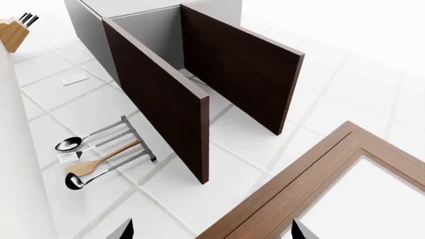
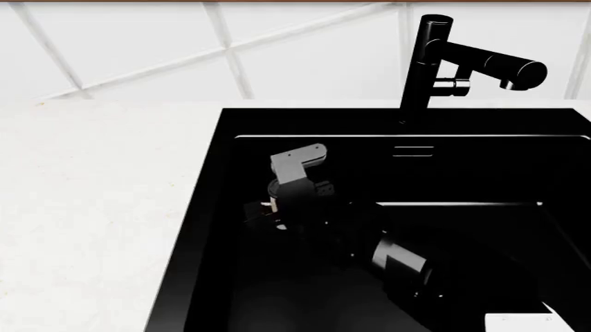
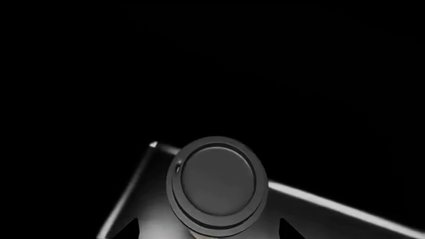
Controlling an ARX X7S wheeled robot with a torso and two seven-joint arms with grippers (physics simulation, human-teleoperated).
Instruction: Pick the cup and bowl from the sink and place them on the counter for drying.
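Observation:
The cup [image 3: 216, 181] stands in the black sink [image 2: 198, 242], near its left wall. In the right wrist view its round black lid faces the camera and a sliver of cream body shows below it. My right gripper [image 3: 209, 231] reaches down into the basin, open, with one jaw on each side of the cup and a gap to each. In the head view only a small cream patch of the cup [image 2: 270, 203] shows beside the right gripper [image 2: 268, 200]. The bowl is out of view. My left gripper [image 1: 212, 230] is open and empty, facing the tiled wall. The white counter [image 2: 93, 207] lies left of the sink.
The tall black faucet [image 2: 425, 62] stands behind the sink, its spout pointing right. The left wrist view shows dark wooden cabinet doors [image 1: 166, 99], a rail of utensils [image 1: 99, 154], a knife block [image 1: 15, 32] and a wooden window frame [image 1: 312, 174].

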